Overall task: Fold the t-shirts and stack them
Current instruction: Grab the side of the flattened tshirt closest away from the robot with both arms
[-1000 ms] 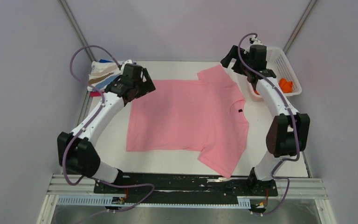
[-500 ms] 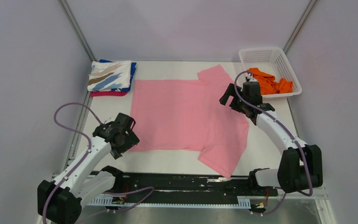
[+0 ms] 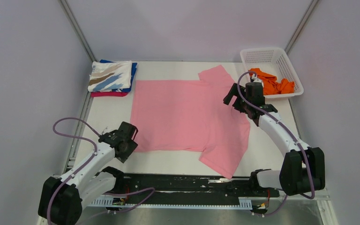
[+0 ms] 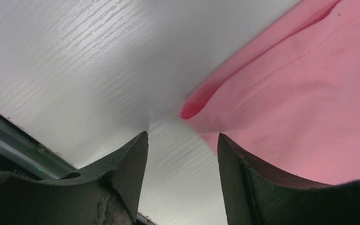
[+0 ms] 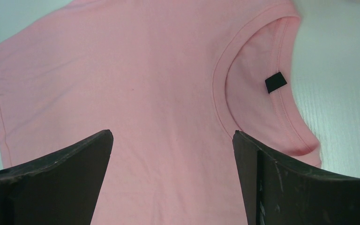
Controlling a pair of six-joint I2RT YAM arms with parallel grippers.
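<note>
A light pink t-shirt (image 3: 187,115) lies spread flat on the white table, collar to the right. My left gripper (image 3: 127,143) is open at the shirt's near left hem corner (image 4: 201,105), jaws just short of the cloth. My right gripper (image 3: 236,97) is open above the shirt beside the collar (image 5: 262,93), which has a black tag. An orange t-shirt (image 3: 272,83) lies bunched in the basket. A folded stack (image 3: 111,77) at the back left has a white shirt with blue and tan streaks on top, then blue, then magenta.
The white lattice basket (image 3: 268,57) stands at the back right corner. The table's (image 3: 178,161) near edge meets a black rail. Grey walls close in on both sides.
My left gripper has dropped much lower and closer to the shirt's near left corner. My right gripper has shifted down toward the collar. A second ago both arms were at the back of the table.
</note>
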